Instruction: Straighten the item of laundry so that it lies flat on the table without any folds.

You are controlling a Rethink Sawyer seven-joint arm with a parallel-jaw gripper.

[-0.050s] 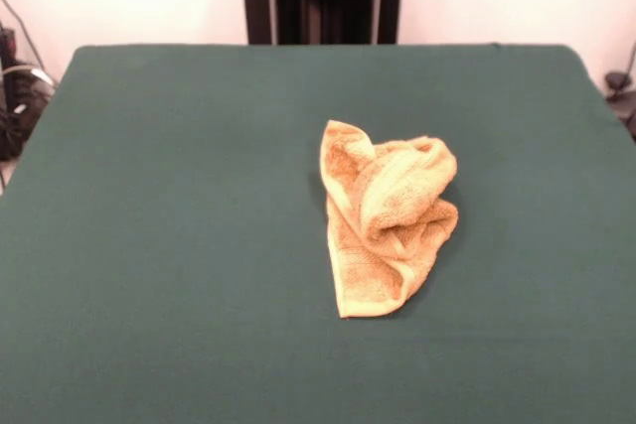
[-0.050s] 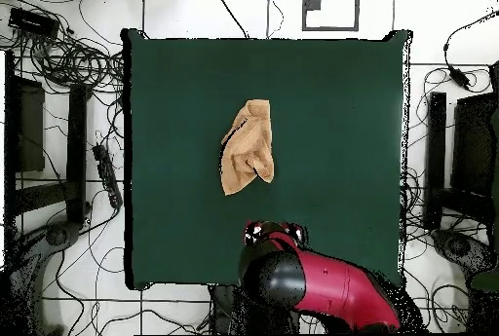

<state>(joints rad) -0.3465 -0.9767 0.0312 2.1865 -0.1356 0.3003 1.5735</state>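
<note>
The item of laundry (image 1: 383, 215) is an orange-tan terry towel lying crumpled a little right of the middle of the table (image 1: 159, 196). Its upper part is rolled and folded over itself, and one corner points toward the near edge. In the overhead view the towel (image 2: 248, 147) sits near the centre of the green table (image 2: 341, 108). The red and black arm reaches over the table's bottom edge there, and its gripper (image 2: 274, 232) is well below the towel, apart from it. From above I can see that the gripper stands open. The front view does not show it.
Wide green cloth surrounds the towel on every side. Tangled cables (image 2: 68, 55) and black equipment (image 2: 468, 157) lie on the floor beyond the table's left and right edges. More cables (image 1: 20, 96) show at the left of the front view.
</note>
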